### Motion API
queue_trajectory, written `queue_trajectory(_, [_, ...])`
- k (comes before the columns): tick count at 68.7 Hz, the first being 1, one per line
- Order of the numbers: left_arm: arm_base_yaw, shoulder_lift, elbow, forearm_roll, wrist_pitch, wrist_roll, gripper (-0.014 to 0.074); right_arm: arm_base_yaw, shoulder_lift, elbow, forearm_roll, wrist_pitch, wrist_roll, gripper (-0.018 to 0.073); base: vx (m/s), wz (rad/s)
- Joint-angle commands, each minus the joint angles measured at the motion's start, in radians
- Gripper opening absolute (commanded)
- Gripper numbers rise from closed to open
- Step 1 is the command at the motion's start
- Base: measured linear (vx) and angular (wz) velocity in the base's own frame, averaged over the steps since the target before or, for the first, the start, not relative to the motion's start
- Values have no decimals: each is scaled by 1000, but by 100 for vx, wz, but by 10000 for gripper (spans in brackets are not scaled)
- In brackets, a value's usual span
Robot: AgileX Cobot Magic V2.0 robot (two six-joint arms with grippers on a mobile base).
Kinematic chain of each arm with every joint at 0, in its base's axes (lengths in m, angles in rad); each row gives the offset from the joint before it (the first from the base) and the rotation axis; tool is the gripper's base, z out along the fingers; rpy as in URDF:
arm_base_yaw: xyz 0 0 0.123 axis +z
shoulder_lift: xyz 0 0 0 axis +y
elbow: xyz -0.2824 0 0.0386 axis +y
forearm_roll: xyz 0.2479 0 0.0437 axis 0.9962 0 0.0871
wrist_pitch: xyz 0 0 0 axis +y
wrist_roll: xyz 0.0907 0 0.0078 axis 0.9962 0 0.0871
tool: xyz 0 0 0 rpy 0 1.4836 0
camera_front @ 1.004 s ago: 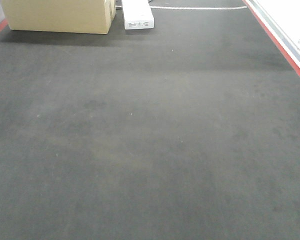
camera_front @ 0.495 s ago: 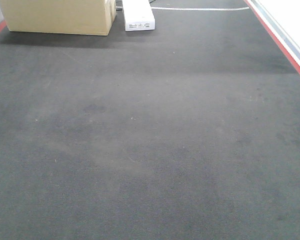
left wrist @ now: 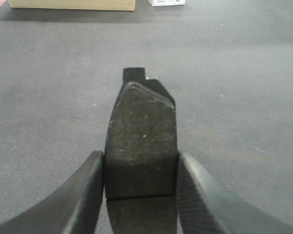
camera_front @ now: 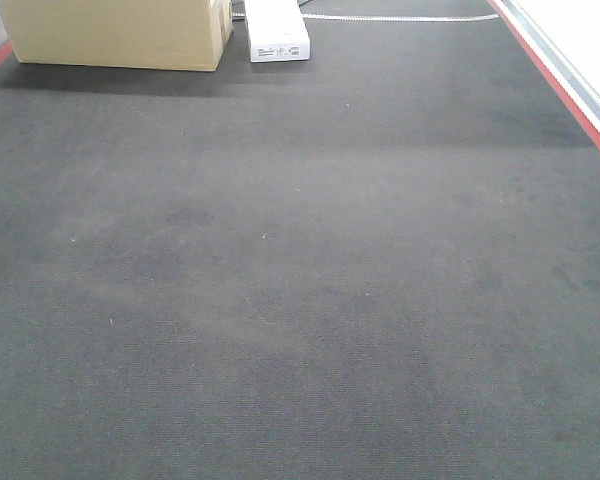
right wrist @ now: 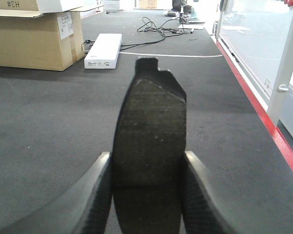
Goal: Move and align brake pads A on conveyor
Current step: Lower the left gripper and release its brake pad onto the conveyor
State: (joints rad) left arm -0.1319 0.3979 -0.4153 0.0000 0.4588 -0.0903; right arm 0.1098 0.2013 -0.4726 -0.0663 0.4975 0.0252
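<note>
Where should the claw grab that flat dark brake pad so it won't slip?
By its two long sides, near the middle groove, coming in from one end. The brake pad is flat and narrow there, so the fingers fit either side. The left claw holds it just so.

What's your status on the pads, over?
Left gripper shut on brake pad A. Right gripper shut on second brake pad A. Both held over conveyor. Cardboard box, white box at far end.
</note>
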Motion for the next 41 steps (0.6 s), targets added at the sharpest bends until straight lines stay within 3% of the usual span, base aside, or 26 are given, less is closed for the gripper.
queue_trajectory(1, [-1,5,-26,-10,-97,0,-6,-6,12,-28,-7,-100,-11,-8,0,0])
queue_trajectory(8, [-1,5,-18,-13,-110,-11,-6,-6,12,-28,-7,-100,-11,-8,0,0])
queue_trajectory(16, [1,14,-30,-15,-90,-98,-5,-6,12,-28,-7,-100,-11,-8,0,0])
queue_trajectory(21, [1,52,-59,22,-70,-144,-3,-6,12,-28,-7,-100,-11,-8,0,0])
queue_trajectory(29, [1,179,-125,89,-39,-187,1,-6,12,-28,-7,-100,-11,-8,0,0])
queue_trajectory(41, [1,442,-258,148,18,-189,4,-6,12,-28,-7,-100,-11,-8,0,0])
